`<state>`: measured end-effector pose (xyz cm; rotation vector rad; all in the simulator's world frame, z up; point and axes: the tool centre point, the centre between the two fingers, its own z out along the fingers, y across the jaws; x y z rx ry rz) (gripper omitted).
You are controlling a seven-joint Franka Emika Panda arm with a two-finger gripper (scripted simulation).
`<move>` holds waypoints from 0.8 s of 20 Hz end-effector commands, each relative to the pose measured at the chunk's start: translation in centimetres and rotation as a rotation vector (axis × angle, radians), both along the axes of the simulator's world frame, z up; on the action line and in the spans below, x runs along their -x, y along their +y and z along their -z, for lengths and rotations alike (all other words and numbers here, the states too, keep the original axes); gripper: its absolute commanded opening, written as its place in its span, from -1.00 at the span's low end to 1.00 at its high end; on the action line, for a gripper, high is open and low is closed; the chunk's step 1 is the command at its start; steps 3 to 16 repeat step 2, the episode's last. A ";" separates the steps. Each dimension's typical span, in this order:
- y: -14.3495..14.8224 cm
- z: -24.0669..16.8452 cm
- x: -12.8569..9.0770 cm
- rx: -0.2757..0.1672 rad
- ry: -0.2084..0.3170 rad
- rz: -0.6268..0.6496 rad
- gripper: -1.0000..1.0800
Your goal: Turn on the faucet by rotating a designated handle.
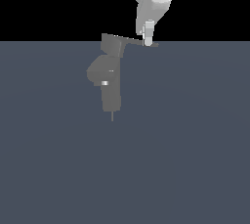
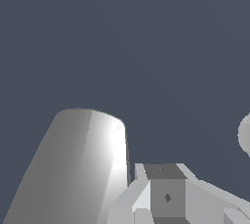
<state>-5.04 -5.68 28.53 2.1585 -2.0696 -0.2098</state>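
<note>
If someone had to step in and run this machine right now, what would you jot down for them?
Tool: down at the outer end of the handle; whether it is open or shut cannot be told.
Faucet: stands on the grey floor, spout toward the camera in the exterior view, handle reaching to that view's right.
Done: the tool has reached the handle.
Left: rotate the handle to turn the faucet on.

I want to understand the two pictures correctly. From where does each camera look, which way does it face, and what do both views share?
Exterior view: off the arm, facing the faucet; the gripper comes down from above at the handle.
Wrist view: on the wrist, facing the dark grey floor; pale gripper parts fill its lower edge.
Shared: the floor and the gripper; the faucet cannot be told in the wrist view.
</note>
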 end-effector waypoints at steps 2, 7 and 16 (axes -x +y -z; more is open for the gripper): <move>-2.0 0.1 -0.6 0.004 -0.003 0.024 -1.00; -2.0 0.1 -0.6 0.004 -0.003 0.024 -1.00; -2.0 0.1 -0.6 0.004 -0.003 0.024 -1.00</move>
